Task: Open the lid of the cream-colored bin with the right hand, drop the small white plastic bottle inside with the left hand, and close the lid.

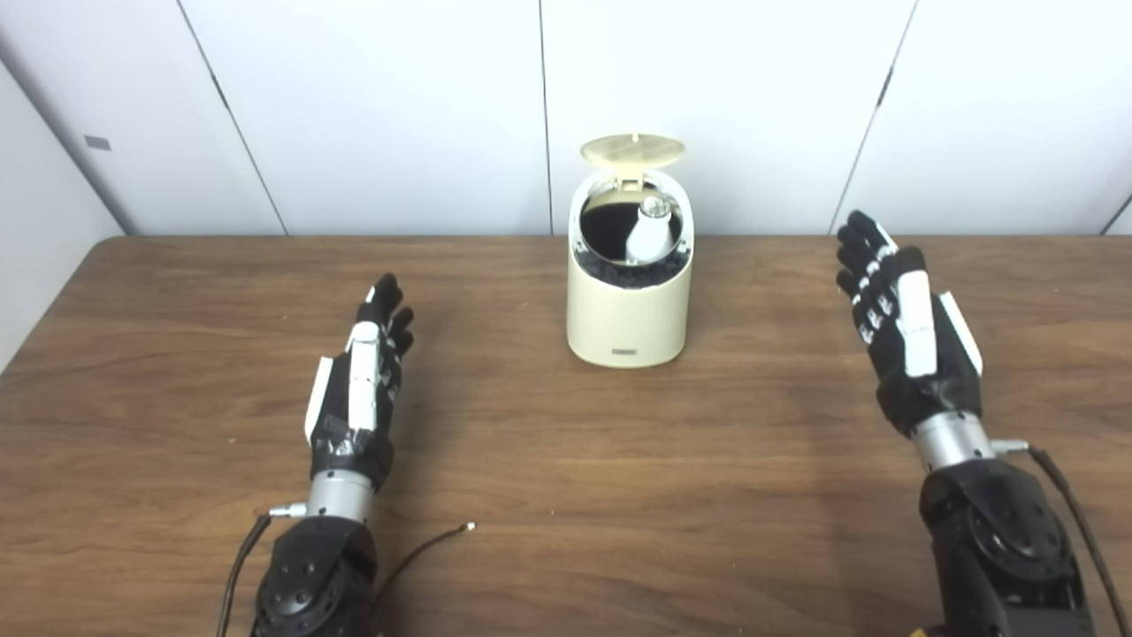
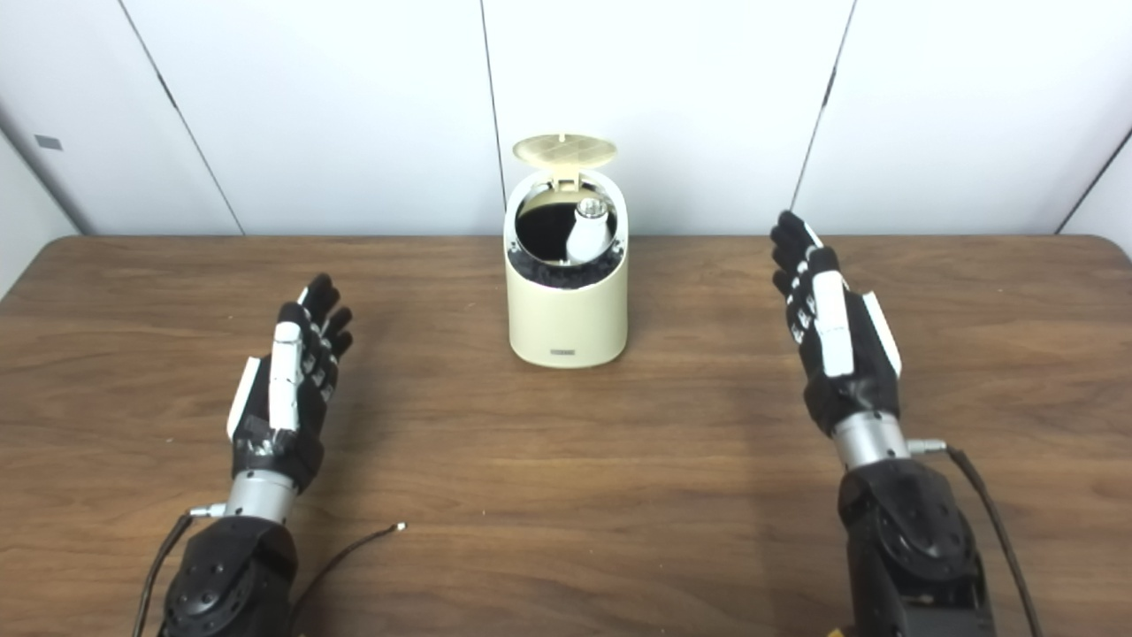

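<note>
Cream-colored plastic forms the bin [image 1: 628,318], which is seen standing upright on the brown wood-grain table [image 1: 566,495], just above the middle of the frame and close to the table's far edge. Its round lid [image 1: 633,149] is raised on a hinge at the back, so that the lid's underside is turned toward the cameras against the white panelled wall [image 1: 371,106] filling the upper part of the frame. The dark opening of the bin is thereby exposed, and the small white plastic bottle [image 1: 649,232] is seen inside it, leaning at the right side of the opening with its cap end uppermost; a dark liner is visible around the inner rim. The left hand [image 1: 358,389] is found in the lower left of the frame, well above the table, with its fingers [image 1: 387,305] stretched forward and slightly apart, nothing being held in it. The right hand [image 2: 831,332] is placed at the right of the frame, well apart from the bin, its fingers likewise extended and spread, with nothing grasped. Both hands are kept clear of the bin, one on either side of it. A thin black cable [image 1: 424,548] is seen lying on the table beside the left forearm, near the bottom edge of the frame.
</note>
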